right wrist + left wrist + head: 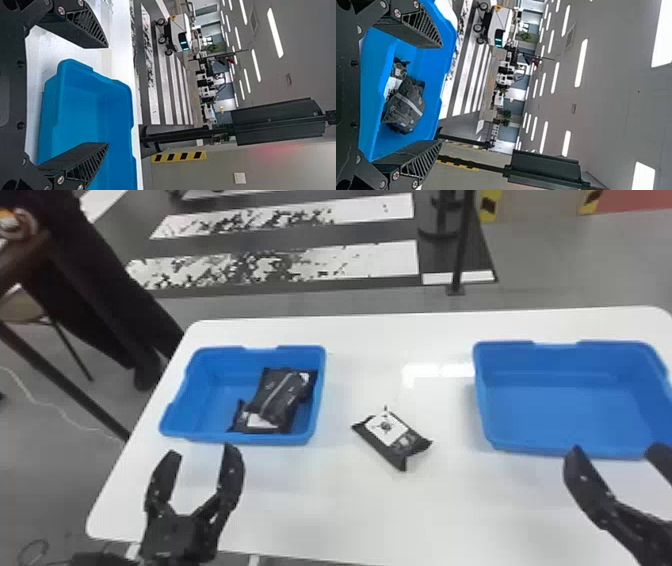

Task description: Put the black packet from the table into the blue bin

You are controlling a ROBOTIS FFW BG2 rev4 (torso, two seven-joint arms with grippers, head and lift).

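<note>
A black packet (392,437) with a white label lies on the white table between two blue bins. The left blue bin (200,435) holds several black packets (280,397); the right blue bin (560,410) has nothing in it. My left gripper (202,460) is open in front of the left bin, nothing between its fingers. At the right, my right gripper (615,455) stands open by the right bin's near edge. In the left wrist view, my left gripper (441,95) faces the left bin with its packets; in the right wrist view, my right gripper (107,95) faces the right bin.
The white table (350,510) carries both bins, with bare surface around the single packet. Past its far edge, a black pole (462,245) stands on the floor. A person's dark-clothed legs show beyond the table's left side.
</note>
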